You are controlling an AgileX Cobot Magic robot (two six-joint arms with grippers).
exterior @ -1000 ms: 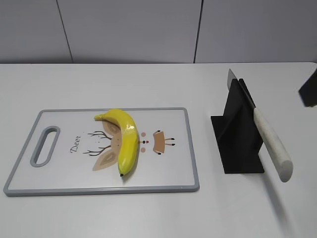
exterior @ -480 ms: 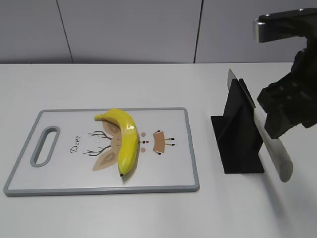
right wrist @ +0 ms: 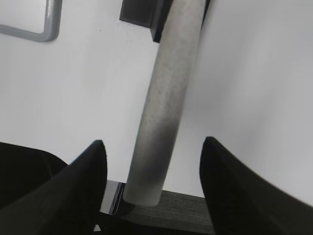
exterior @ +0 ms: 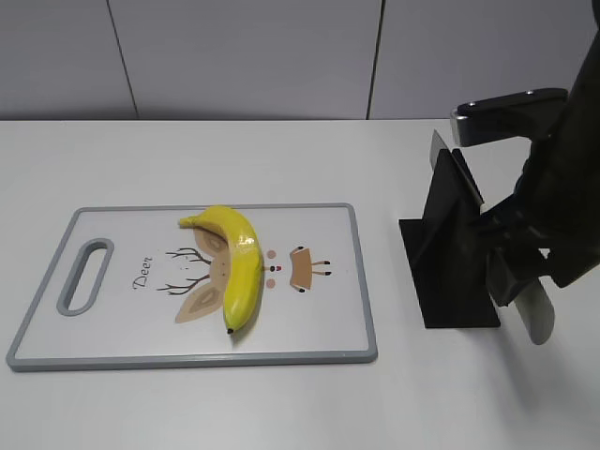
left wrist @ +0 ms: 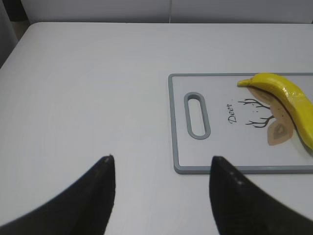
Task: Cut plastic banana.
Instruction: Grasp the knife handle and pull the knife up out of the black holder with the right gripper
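The yellow plastic banana (exterior: 237,262) lies on the white cutting board (exterior: 328,328); it also shows in the left wrist view (left wrist: 288,95) on the board (left wrist: 215,169). A knife with a pale handle (exterior: 534,314) rests slanted in a black stand (exterior: 448,253). My right gripper (exterior: 511,272) is open with its fingers on either side of the knife handle (right wrist: 166,98), (right wrist: 151,147). My left gripper (left wrist: 161,164) is open and empty above the bare table left of the board; it is out of the exterior view.
The board has a grey rim and a handle slot (exterior: 84,277) at its left end. A grey wall runs behind the white table (exterior: 281,159).
My right arm has come in from the right edge and dropped down over the knife handle. The banana, board and knife have not moved.
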